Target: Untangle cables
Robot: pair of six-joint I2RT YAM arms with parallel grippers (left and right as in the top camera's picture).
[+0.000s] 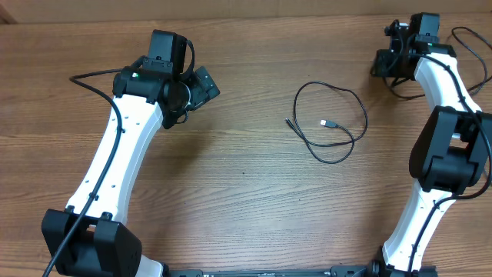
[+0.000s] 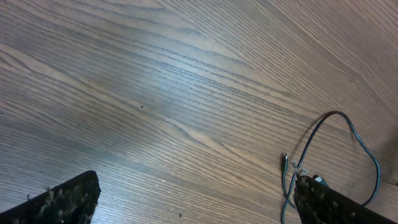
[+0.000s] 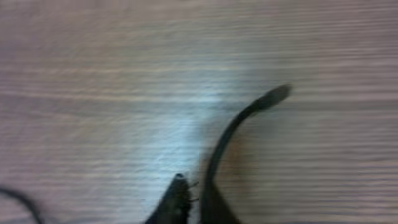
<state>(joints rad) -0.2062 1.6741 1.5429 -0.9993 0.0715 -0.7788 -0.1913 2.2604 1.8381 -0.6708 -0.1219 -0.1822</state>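
Observation:
One thin black cable (image 1: 336,125) lies in a loose loop on the wooden table, right of centre, with one plug end (image 1: 325,123) inside the loop and the other sticking out at its left. It also shows at the right of the left wrist view (image 2: 357,140). My left gripper (image 1: 203,86) is open and empty, well to the left of the loop; its fingers stand wide apart (image 2: 196,186). My right gripper (image 1: 387,65) is at the far right corner. In the blurred right wrist view its fingers (image 3: 196,200) are closed together, with a black cable (image 3: 239,121) rising from between them to a free plug end.
The wooden table (image 1: 246,192) fills all views. Another thin black cord (image 1: 470,37) loops near the far right edge behind the right arm. Each arm's base stands at the near edge, the left arm's (image 1: 88,242) and the right arm's (image 1: 411,246).

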